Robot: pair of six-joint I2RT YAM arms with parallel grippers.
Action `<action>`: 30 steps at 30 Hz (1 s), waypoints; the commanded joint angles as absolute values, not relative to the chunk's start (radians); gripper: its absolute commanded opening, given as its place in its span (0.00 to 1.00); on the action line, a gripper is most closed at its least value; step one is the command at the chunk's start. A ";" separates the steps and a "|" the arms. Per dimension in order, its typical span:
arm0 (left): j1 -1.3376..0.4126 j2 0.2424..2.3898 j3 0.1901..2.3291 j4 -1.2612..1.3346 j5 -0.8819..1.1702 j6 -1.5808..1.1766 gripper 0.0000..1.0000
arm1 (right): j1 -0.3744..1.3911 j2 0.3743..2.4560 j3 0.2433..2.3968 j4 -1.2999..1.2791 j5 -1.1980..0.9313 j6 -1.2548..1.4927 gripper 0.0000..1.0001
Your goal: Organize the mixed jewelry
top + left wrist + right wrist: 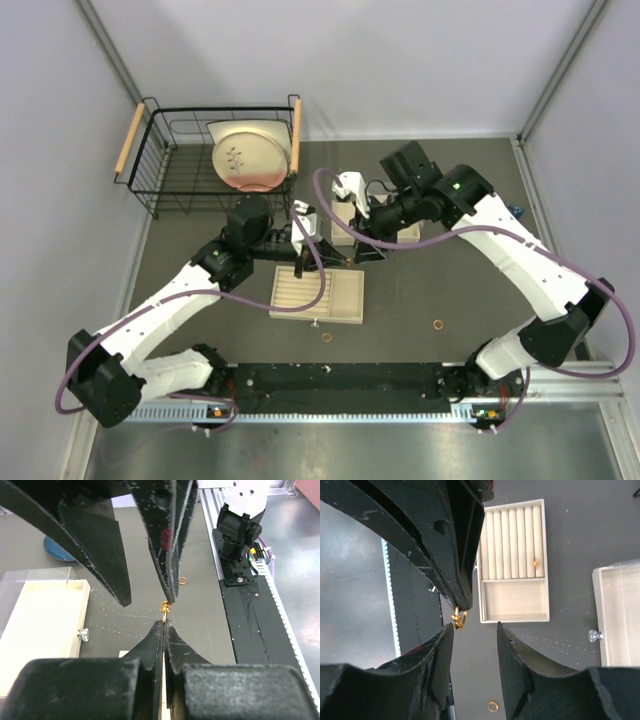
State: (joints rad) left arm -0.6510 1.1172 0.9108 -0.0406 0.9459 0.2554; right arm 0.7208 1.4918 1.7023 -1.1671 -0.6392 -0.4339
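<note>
Barely underway: on the counter (420, 290) the tray (514, 600) holds one ring (536, 563); the left gripper (164, 622) clenches its jaws on a second ring (164, 609) midair, the right gripper (475, 627) has jaws parted alongside; two loose rings (326, 337) wait unsorted.

Pale grey back wall (380, 60), plain. Matching side walls, left (50, 200) and right (605, 170). Slanted aluminium posts (108, 52) in both far corners. Dark grey table top (450, 280), matte, lightly speckled. Black strip (340, 380) and toothed metal rail (340, 410) along near edge. Beyond rail, brushed grey surface (330, 455), possibly floor. Light even, shadows soft.
</note>
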 commanded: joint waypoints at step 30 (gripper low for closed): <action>-0.621 1.080 0.899 0.040 0.829 0.149 0.18 | 0.804 1.444 1.641 -1.051 -0.443 -0.394 0.00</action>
